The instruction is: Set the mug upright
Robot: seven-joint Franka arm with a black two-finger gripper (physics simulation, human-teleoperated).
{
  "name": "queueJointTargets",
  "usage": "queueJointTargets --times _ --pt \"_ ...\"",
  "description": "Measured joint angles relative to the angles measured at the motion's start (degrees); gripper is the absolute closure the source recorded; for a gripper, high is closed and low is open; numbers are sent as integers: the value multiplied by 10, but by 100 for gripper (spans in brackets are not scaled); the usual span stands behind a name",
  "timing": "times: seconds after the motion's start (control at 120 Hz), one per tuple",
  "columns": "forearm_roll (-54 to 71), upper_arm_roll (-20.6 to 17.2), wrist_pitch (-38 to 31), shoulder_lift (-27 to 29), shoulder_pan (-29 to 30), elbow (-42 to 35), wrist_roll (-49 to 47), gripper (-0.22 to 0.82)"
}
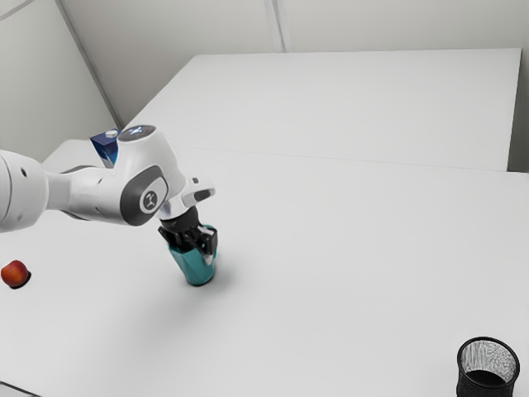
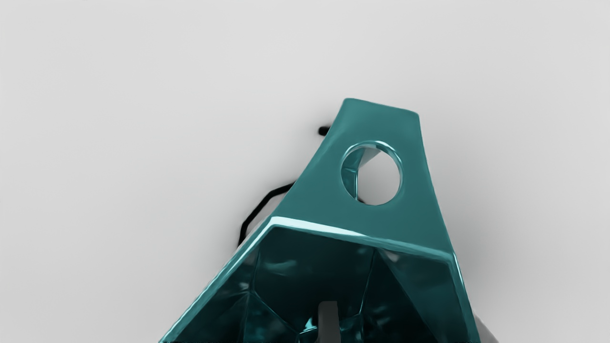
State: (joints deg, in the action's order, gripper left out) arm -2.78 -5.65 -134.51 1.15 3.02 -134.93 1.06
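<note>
The gripper (image 1: 197, 242) points down at the teal mug (image 1: 195, 269), part of it inside the mouth; whether it is open or gripping, I cannot tell. The arm (image 1: 91, 193) reaches in from the exterior view's left, the mug beneath its hand, mouth facing up.

You are looking over a pale table (image 1: 347, 289) with a faint seam running across its top, while a plain, light back wall (image 1: 397, 23) is rising beyond, a narrow strip (image 1: 278, 25) is dividing it, and soft light is spreading.
</note>
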Motion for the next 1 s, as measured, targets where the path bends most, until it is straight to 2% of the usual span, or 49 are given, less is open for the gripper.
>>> queueJointTargets --times 0.1,0.767,0.85,1.0 --pt "0 0 0 8 -2 0 0 39" --pt "1 -1 23 84 -28 -1 2 38" --pt "1 -1 27 92 -31 2 2 33" --pt "0 -1 46 101 -35 18 3 18"
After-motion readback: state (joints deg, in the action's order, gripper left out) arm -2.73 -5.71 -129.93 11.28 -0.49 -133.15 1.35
